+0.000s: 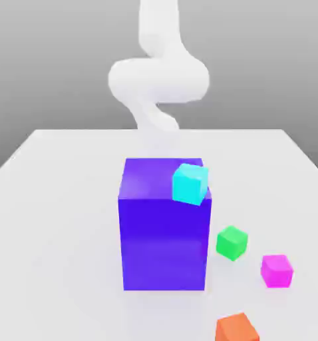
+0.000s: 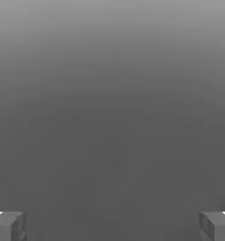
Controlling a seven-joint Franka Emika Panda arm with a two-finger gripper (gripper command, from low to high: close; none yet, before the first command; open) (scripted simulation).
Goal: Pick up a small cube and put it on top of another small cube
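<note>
The small magenta-pink cube (image 1: pixel 277 270) sits on the white table (image 1: pixel 48 220) toward the exterior view's right, near the front. It stands apart from the other cubes. A white arm (image 1: pixel 158 80) rises behind the big blue-purple block (image 1: pixel 163 226), far from the pink cube. In the hand view my gripper (image 2: pixel 112 227) is open: its two grey fingertips (image 2: pixel 9 226) stand wide apart with nothing between them, facing a plain grey background.
A cyan cube (image 1: pixel 189 183) shows at the big block's top right corner; whether it rests on the block I cannot tell. A green cube (image 1: pixel 231 242) sits just right of the block. An orange cube (image 1: pixel 235 329) lies at the front edge.
</note>
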